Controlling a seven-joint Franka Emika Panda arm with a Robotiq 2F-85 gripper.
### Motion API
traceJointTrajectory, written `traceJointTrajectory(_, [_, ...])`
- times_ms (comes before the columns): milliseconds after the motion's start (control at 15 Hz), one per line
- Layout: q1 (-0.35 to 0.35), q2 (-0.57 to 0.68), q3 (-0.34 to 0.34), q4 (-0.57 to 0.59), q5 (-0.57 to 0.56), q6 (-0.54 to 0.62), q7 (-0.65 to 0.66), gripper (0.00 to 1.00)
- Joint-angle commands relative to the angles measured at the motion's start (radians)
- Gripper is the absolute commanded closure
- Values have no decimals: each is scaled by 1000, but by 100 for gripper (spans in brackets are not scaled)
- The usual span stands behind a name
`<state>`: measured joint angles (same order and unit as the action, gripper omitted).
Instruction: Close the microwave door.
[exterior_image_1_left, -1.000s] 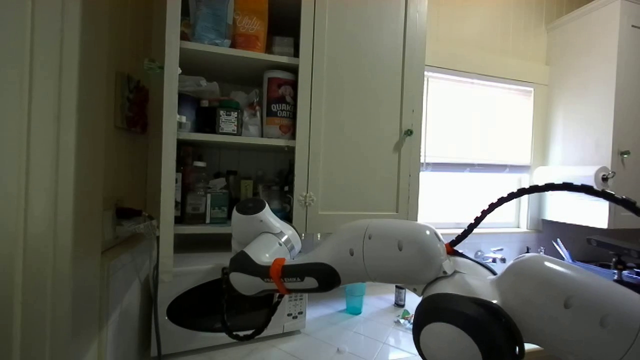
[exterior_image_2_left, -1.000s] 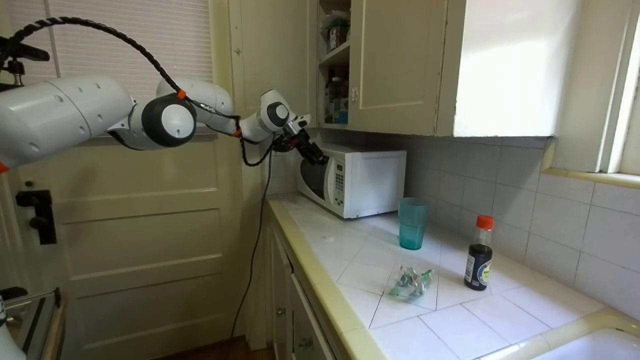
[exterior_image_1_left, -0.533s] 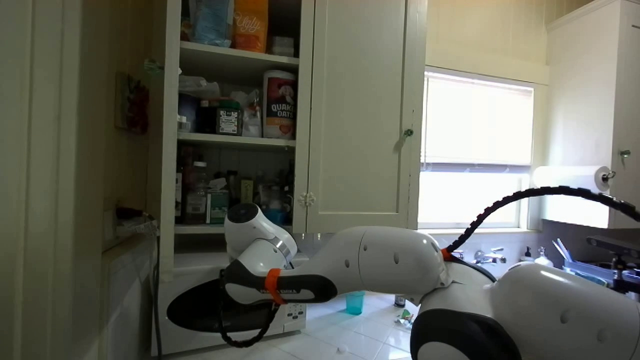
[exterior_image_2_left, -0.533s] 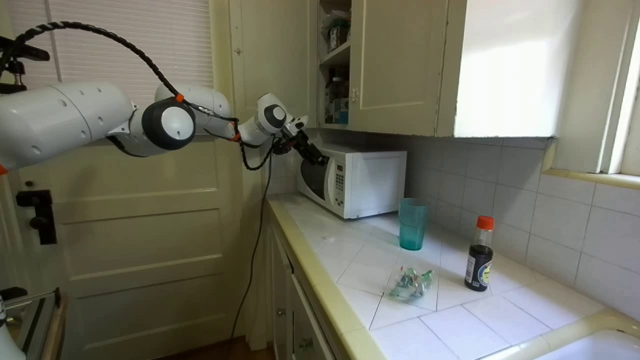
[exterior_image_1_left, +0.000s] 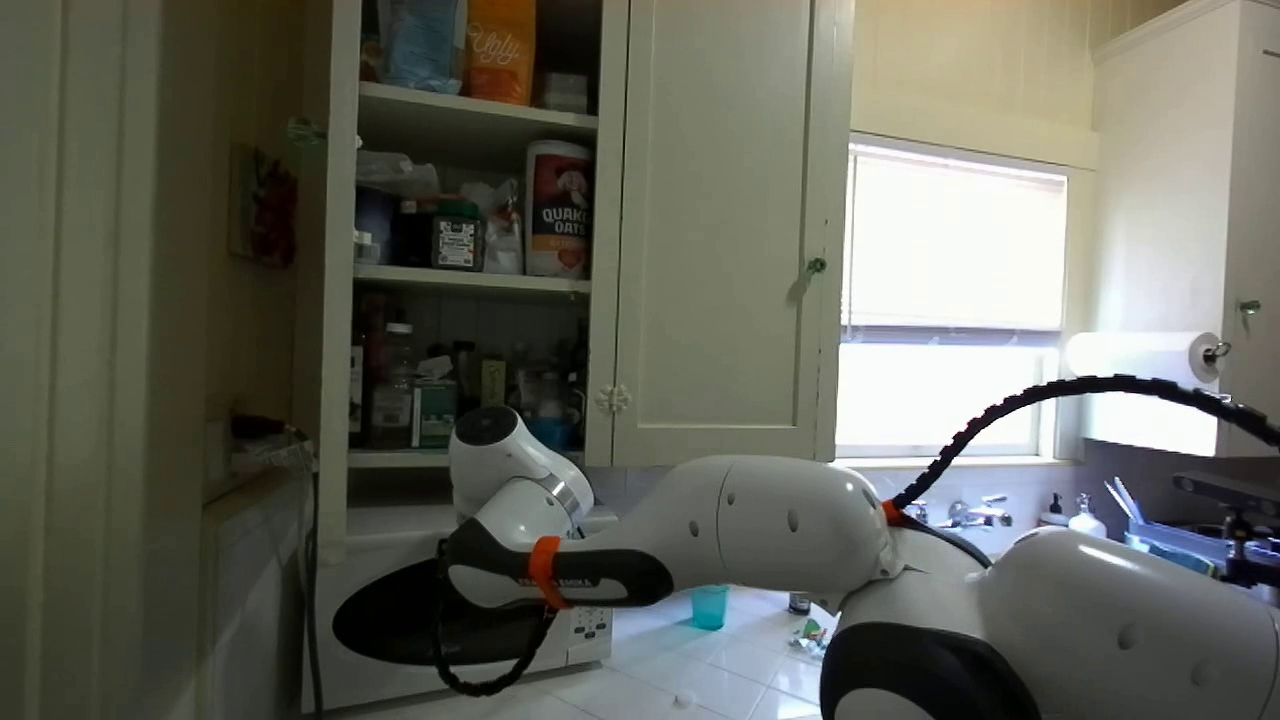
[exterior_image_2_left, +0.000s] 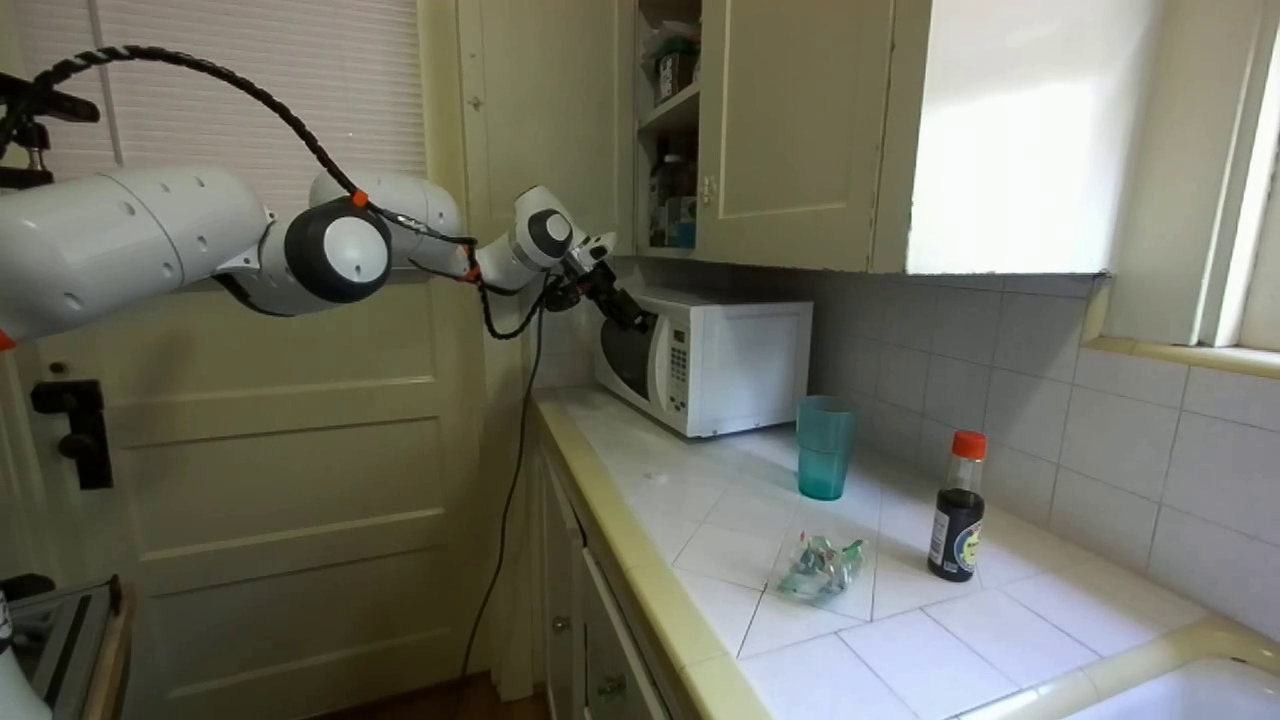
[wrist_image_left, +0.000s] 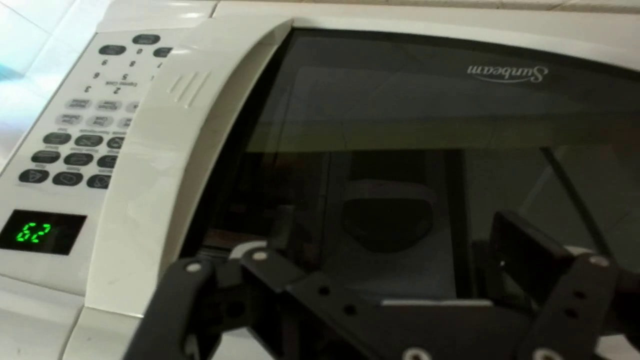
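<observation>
Microwave door (wrist_image_left: 380, 115) is sitting apparently flush beside the button panel (wrist_image_left: 72, 131) at the front of the microwave (exterior_image_2_left: 715, 370); closing is looking done. Pincer (wrist_image_left: 390, 237) is facing it, spread apart, contact unclear. Probably only a latching check and backing away are remaining.

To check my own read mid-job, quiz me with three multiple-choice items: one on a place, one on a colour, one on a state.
1. Relative to the microwave, the teal cup stands: A) on top; B) on the counter beside it; C) inside.
2. The cap on the dark bottle is: A) white; B) green; C) red-orange.
3. The microwave door is: A) shut or nearly so; B) wide open; C) missing.

1 B: both exterior views show it there.
2 C: the colour shows in an exterior view.
3 A: in the wrist view the door's handle lies along the button panel.
</observation>
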<state>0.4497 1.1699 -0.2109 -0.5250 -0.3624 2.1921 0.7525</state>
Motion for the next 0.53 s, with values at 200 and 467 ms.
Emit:
traceJointTrajectory(200, [-4,-133,195,-66,137,-178,-208,0])
traceJointTrajectory(467, [12,-205,200,-117,123,-426,-123,0])
